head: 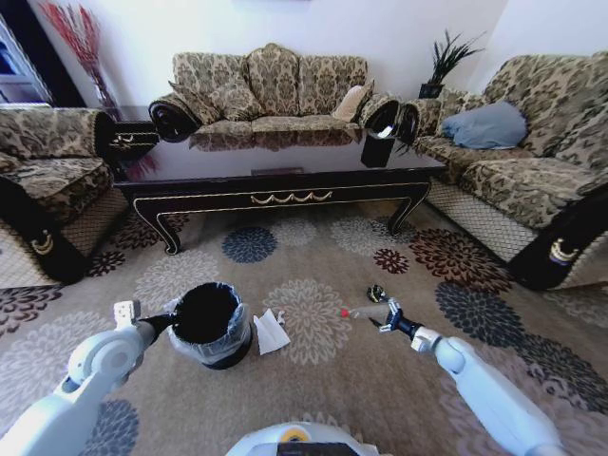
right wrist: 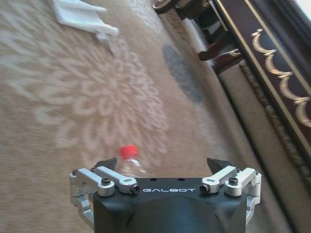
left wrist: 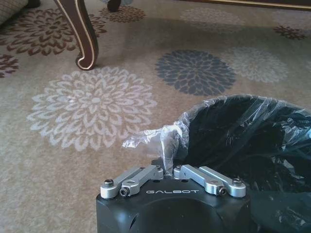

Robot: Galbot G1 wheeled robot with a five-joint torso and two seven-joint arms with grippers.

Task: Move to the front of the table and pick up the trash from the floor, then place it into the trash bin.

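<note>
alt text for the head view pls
A right gripper reaches down over a clear bottle on a flowered carpet, while the left gripper holds the bag of a black bin beside white paper. A dark table stands beyond.

Blurred white paper piece (right wrist: 80,14), cut off

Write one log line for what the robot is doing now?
right gripper: open at plastic bottle | left gripper: holds trash bin liner
</note>
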